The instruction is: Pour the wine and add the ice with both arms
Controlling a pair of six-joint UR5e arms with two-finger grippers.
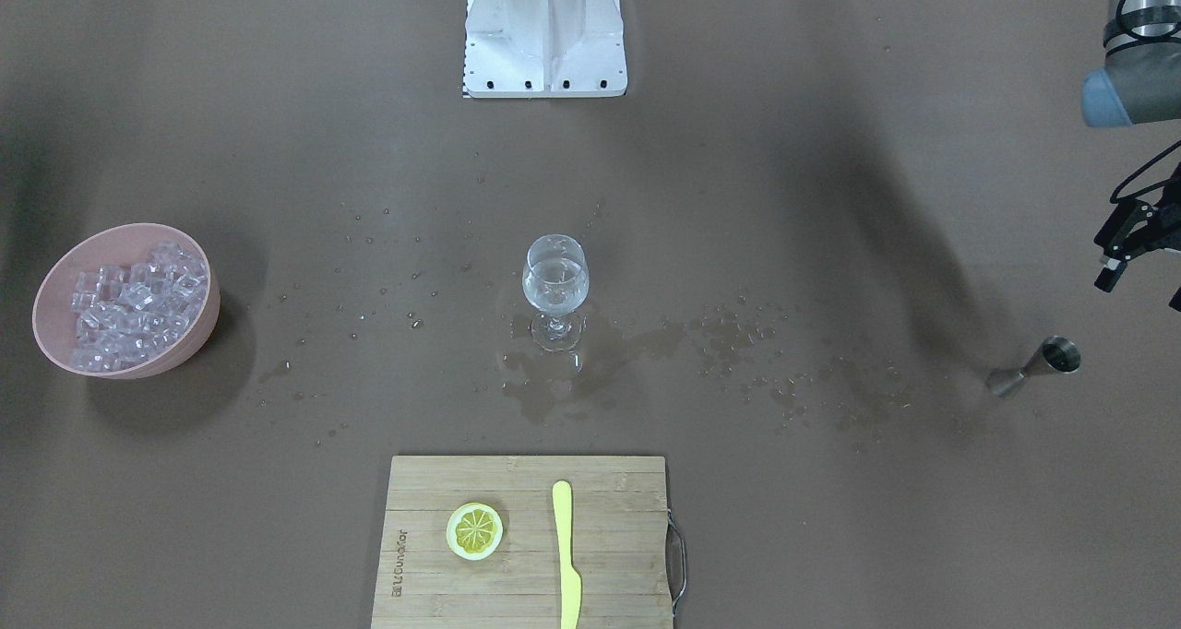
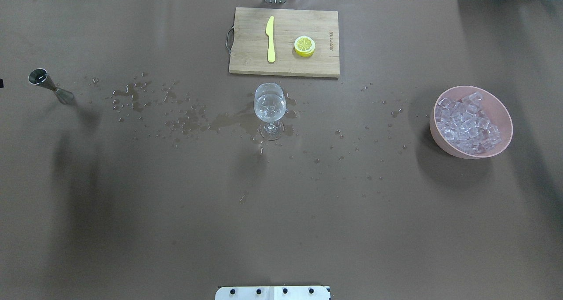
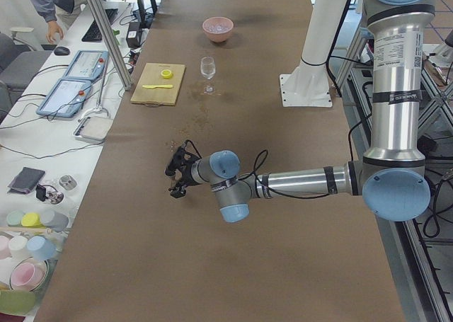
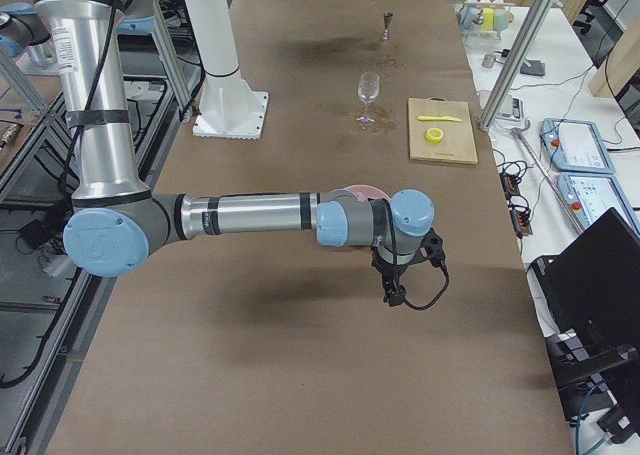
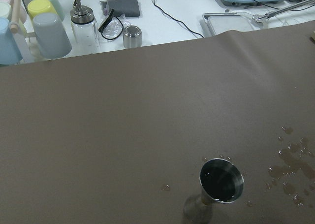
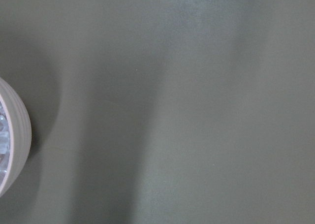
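The left arm (image 3: 304,182) is reaching low over the table (image 2: 281,212), its gripper (image 3: 174,180) hanging with fingers spread and empty close to the jigger (image 2: 44,82). The right arm (image 4: 250,215) is stretching out over the bowl's end of the table. Its gripper (image 4: 393,293) is spread.

Taking the overhead view as the clock face and the wine glass (image 2: 270,108) as its centre, the pink bowl (image 2: 496,103) is sitting at 3 o'clock, well apart, and the jigger at 9 o'clock, farther still.

The glass is standing upright in a puddle. It is likely behaving as thin, top-heavy and fragile, with a wet foot that slides easily. The stem is looking like the safest hold.

The ice (image 2: 468,124) is lying heaped in the bowl. The cubes are probably proving glossy, hard and slippery, so a pinch across two flat faces of one top cube seems best.

The wine (image 2: 269,106) is resting shallow in the glass bowl, and droplets are dotting the table from 9 to 4 o'clock.
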